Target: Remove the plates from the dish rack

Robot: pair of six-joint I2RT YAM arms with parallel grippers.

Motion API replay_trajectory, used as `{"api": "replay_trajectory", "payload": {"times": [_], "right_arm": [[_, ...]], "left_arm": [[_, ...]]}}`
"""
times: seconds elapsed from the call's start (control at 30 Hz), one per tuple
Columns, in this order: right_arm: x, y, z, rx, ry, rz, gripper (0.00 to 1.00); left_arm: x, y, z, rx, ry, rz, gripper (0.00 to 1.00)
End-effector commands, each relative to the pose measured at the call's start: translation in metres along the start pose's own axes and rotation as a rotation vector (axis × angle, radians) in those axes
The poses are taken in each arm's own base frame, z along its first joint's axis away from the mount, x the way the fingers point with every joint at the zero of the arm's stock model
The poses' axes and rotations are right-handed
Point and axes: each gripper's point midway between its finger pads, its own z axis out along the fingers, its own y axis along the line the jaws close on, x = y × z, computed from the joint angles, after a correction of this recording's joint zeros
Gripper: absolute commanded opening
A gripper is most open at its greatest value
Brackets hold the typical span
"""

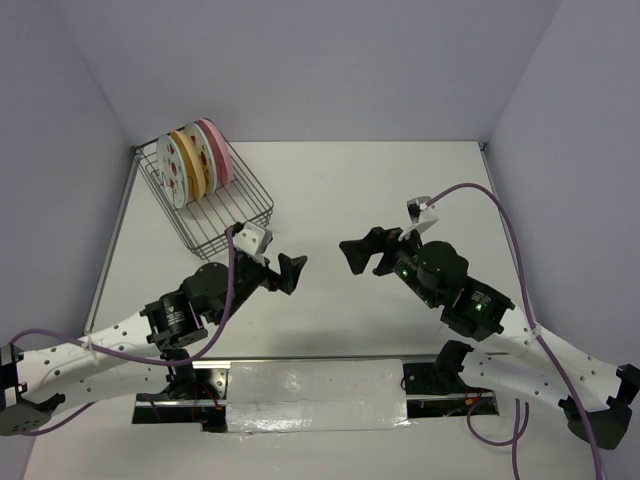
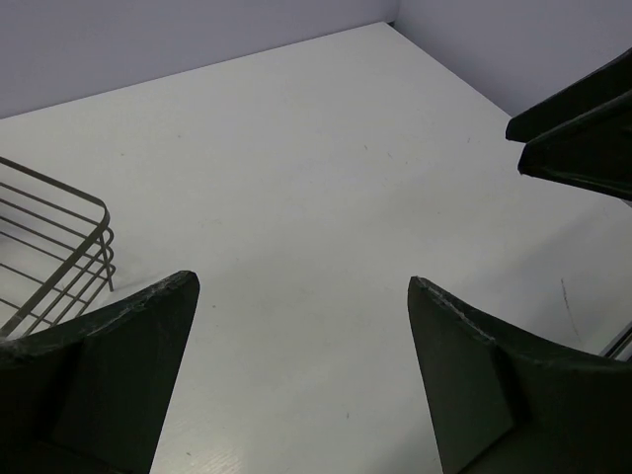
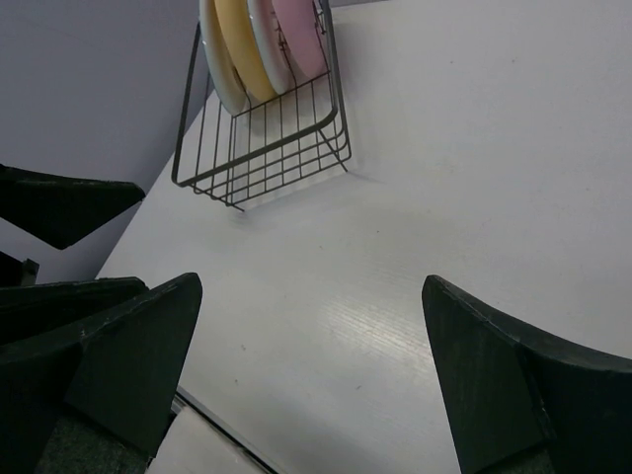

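White links, purple cables, black left gripper, black right gripper

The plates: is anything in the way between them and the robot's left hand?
Only the dish rack itself: its wire end wall and empty front part lie between the left gripper and the plates. The top is open, so reaching from above looks possible.
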Motion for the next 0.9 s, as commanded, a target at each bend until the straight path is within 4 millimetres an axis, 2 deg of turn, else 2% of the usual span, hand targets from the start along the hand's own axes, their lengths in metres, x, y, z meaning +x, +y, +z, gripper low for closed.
{"api": "replay_trajectory", "payload": {"times": [0.0, 0.17, 0.2, 0.23, 0.3, 0.33, 0.37, 0.4, 0.43, 0.5, 0.53, 0.57, 0.6, 0.63, 0.7, 0.73, 0.77, 0.8, 0.83, 0.87], "right_arm": [[-0.015, 0.005, 0.000, -0.016, -0.059, 0.009, 1.00], [-0.017, 0.008, -0.006, -0.057, -0.088, 0.011, 1.00], [-0.020, 0.009, -0.009, -0.066, -0.103, 0.013, 1.00], [-0.021, 0.007, -0.010, -0.065, -0.112, 0.011, 1.00], [-0.025, 0.008, -0.014, -0.076, -0.134, 0.018, 1.00], [-0.026, 0.009, -0.015, -0.082, -0.140, 0.016, 1.00], [-0.027, 0.010, -0.017, -0.099, -0.148, 0.020, 1.00], [-0.028, 0.011, -0.018, -0.107, -0.153, 0.021, 1.00], [-0.025, 0.012, -0.018, -0.115, -0.154, 0.022, 1.00], [-0.022, 0.011, -0.016, -0.118, -0.150, 0.021, 1.00], [-0.019, 0.010, -0.014, -0.111, -0.138, 0.017, 1.00], [-0.017, 0.010, -0.012, -0.108, -0.129, 0.015, 1.00], [-0.015, 0.010, -0.011, -0.102, -0.118, 0.012, 1.00], [-0.010, 0.008, -0.007, -0.087, -0.093, 0.013, 1.00], [-0.006, 0.006, -0.004, -0.071, -0.078, 0.009, 1.00], [-0.003, 0.003, 0.000, -0.055, -0.068, 0.003, 1.00], [-0.002, 0.002, 0.001, -0.044, -0.065, 0.004, 1.00], [-0.001, 0.001, 0.002, -0.037, -0.059, 0.001, 1.00], [0.000, -0.002, 0.004, -0.017, -0.052, -0.004, 1.00], [0.000, -0.003, 0.004, -0.009, -0.049, -0.002, 1.00]], "left_arm": [[-0.027, 0.001, -0.004, -0.008, -0.077, -0.034, 0.99], [-0.026, 0.001, -0.004, -0.010, -0.088, -0.036, 0.97], [-0.027, 0.001, -0.004, -0.008, -0.090, -0.034, 0.94], [-0.026, 0.000, -0.002, -0.007, -0.086, -0.033, 0.87], [-0.026, -0.001, -0.001, -0.009, -0.081, -0.033, 0.81], [-0.026, 0.001, 0.001, -0.020, -0.081, -0.034, 0.73], [-0.028, 0.002, 0.001, -0.033, -0.086, -0.041, 0.60], [-0.029, 0.012, 0.003, -0.100, -0.090, -0.047, 0.48], [-0.036, 0.018, 0.004, -0.142, -0.102, -0.058, 0.49], [-0.034, 0.041, 0.007, -0.301, -0.081, -0.033, 0.51], [-0.050, 0.051, 0.006, -0.371, -0.096, -0.048, 0.48], [-0.046, 0.059, 0.012, -0.445, -0.075, -0.049, 0.43], [-0.042, 0.080, 0.006, -0.565, -0.047, -0.020, 0.47], [-0.055, 0.096, 0.008, -0.646, -0.079, -0.082, 0.46], [-0.050, 0.111, 0.021, -0.699, -0.065, -0.113, 0.31], [-0.058, 0.133, 0.025, -0.753, -0.093, -0.152, 0.26], [-0.053, 0.140, 0.036, -0.773, -0.081, -0.156, 0.23], [-0.053, 0.151, 0.042, -0.798, -0.077, -0.162, 0.25], [-0.063, 0.169, 0.049, -0.818, -0.086, -0.184, 0.27], [-0.051, 0.178, 0.066, -0.830, -0.038, -0.167, 0.30]]}}
